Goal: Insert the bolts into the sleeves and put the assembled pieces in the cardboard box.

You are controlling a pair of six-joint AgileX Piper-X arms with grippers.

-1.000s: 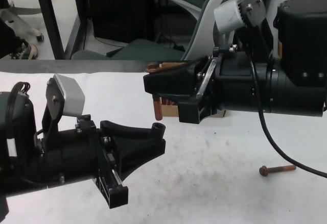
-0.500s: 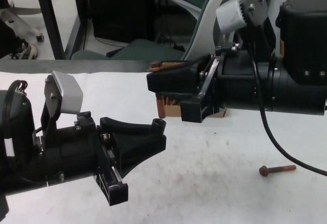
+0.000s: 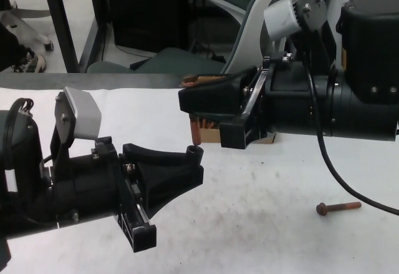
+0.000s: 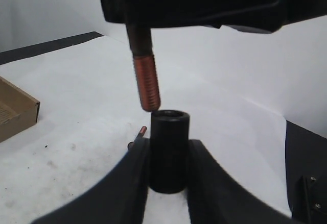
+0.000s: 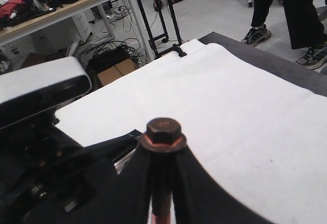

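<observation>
Where the bolt hangs: the copper-coloured, hex-headed steel bolt [image 4: 146,83] is clamped head-up between the fingers of the right end effector [image 5: 163,155], with its threaded tip just above the sleeve's mouth and not yet entered.
Sleeve: the short black cylindrical metal sleeve [image 4: 169,152] is gripped upright, bore upward, by the closed fingers of the left end effector [image 3: 196,165], over the white-covered desk [image 3: 262,218].
Alignment: the tip is judged to sit over the rim rather than the bore's centre (as the left wrist view shows it).
Risk, rim strike: if the bolt is lowered as it stands, the rim could be struck. The sleeve might then be tipped or pushed down in its grip, or the bolt forced upward between its fingers.
Risk, jamming: should either piece be slightly tilted, the threads could catch on the bore wall and insertion be stalled.
Risk, contact: the two end effectors are close together, so a sideways correction could bring their fingers into contact.
Box: the brown cardboard box [image 4: 15,109] rests on the desk beyond the right end effector, partly hidden.
Spare: a second copper-coloured bolt [image 3: 338,207] lies on the desk, well apart.
</observation>
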